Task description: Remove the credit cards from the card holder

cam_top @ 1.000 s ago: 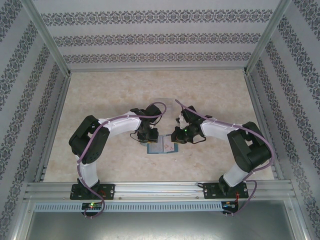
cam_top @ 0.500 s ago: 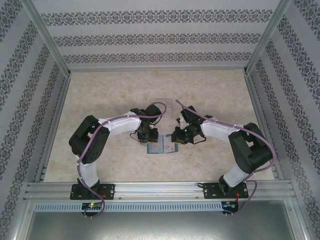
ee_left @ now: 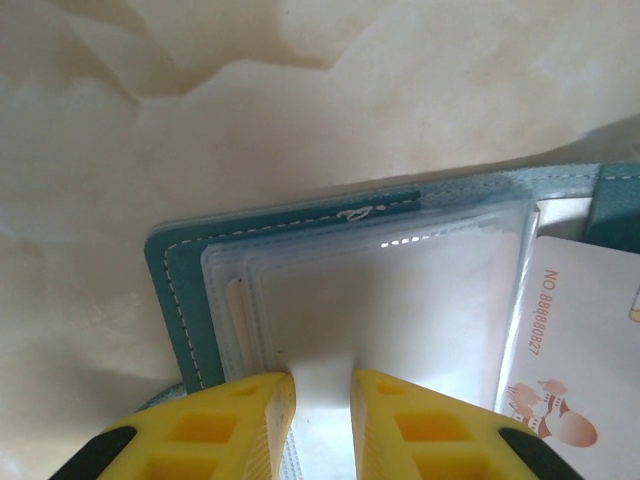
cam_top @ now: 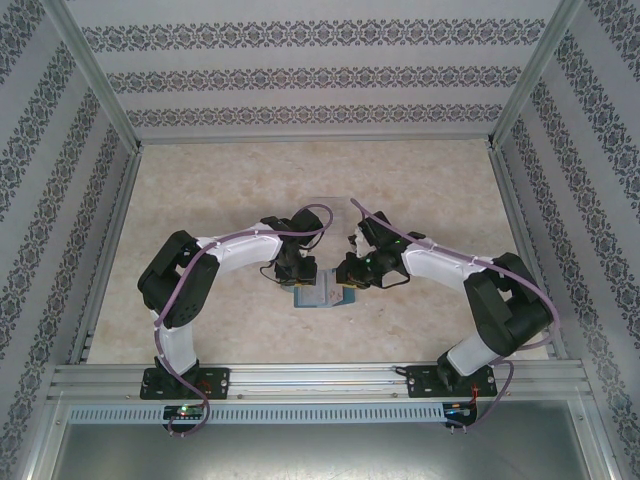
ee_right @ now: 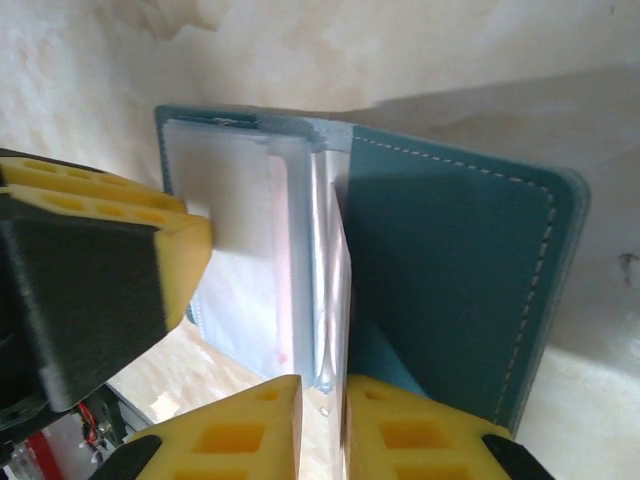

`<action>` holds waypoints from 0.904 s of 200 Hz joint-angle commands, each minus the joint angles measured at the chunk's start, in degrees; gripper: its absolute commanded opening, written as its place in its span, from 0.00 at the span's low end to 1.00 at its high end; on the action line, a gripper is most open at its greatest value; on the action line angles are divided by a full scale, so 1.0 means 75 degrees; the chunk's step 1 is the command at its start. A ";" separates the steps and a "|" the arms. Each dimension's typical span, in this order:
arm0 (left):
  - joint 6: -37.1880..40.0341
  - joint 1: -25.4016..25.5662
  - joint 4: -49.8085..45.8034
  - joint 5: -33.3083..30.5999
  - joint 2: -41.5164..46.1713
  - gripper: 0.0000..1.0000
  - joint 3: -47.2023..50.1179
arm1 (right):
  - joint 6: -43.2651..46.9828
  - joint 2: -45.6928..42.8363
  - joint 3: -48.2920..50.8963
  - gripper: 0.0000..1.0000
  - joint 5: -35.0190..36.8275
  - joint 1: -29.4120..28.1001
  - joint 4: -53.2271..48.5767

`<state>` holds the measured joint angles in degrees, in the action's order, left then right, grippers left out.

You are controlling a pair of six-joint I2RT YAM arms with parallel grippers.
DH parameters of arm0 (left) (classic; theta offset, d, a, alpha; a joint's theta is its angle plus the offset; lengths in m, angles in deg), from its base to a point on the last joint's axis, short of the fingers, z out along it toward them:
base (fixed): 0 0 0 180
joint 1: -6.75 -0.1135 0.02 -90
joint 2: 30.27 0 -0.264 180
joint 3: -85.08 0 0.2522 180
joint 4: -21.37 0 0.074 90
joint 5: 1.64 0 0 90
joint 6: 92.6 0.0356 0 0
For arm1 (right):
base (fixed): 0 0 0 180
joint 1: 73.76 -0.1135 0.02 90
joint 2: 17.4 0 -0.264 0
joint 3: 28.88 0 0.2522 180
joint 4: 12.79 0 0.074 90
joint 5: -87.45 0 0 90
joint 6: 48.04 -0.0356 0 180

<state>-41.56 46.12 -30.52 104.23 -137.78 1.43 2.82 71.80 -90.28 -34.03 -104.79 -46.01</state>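
The teal card holder lies open between both arms on the marble table. Seen from the left wrist, its stitched cover carries clear sleeve pages, and a whitish credit card with a printed number sits at the right. My left gripper is part open over a whitish sleeve page of the holder; I cannot tell whether a card is inside it. From the right wrist, the teal cover stands to the right. My right gripper straddles a clear sleeve edge, jaws slightly apart. The left gripper's fingers show at that view's left.
A faint clear tray lies just behind the grippers. An aluminium rail runs along the near edge, and patterned walls close in the sides and back. Bare marble stretches to the far left and far right.
My right gripper has edged a little to the left over the card holder, and its elbow has swung outward. The left arm has held still.
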 commanded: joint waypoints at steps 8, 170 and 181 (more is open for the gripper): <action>0.0150 0.0153 -0.0246 0.0035 -0.0583 0.25 0.0371 | -0.0108 -0.0132 0.0059 0.19 -0.0091 -0.0105 -0.0077; 0.0185 0.0152 -0.0216 0.0019 -0.0527 0.26 0.0312 | 0.0012 0.0108 0.0060 0.12 0.0167 -0.0118 -0.0157; 0.0174 0.0152 -0.0225 0.0020 -0.0487 0.26 0.0283 | 0.0040 0.0055 0.0036 0.11 0.0195 -0.0120 -0.0192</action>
<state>-41.52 46.12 -30.50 104.37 -137.78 1.41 2.76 72.66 -90.26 -33.79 -105.16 -46.12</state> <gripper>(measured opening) 0.254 0.117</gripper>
